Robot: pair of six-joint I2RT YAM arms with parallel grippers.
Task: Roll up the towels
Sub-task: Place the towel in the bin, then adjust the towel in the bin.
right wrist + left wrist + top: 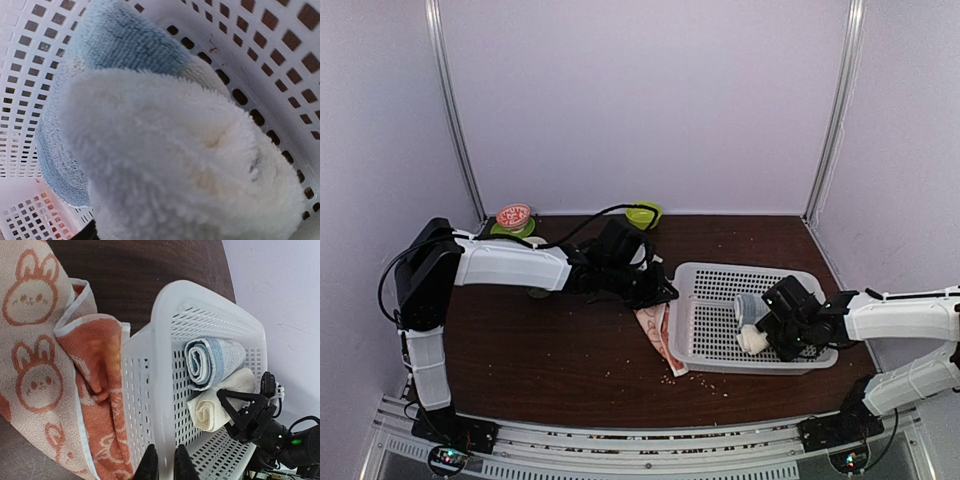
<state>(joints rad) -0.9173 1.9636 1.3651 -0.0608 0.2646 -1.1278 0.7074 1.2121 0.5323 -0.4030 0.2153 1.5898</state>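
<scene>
your left claw [166, 466] pinched shut on the basket [165, 330] rim, right claw [224, 409] spread open around the rolled cream towel [212, 412] inside, next to a blue roll [212, 362], rabbit towel [35, 365] crumpled on the bench [570, 350] against the basket

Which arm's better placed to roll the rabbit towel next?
Likely left: the left gripper hangs beside the rabbit towel; the right gripper is inside the basket at the cream towel.

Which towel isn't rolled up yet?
The orange rabbit towel: it lies loose on the table beside the basket, while the cream towel and blue towel sit rolled inside it.
</scene>
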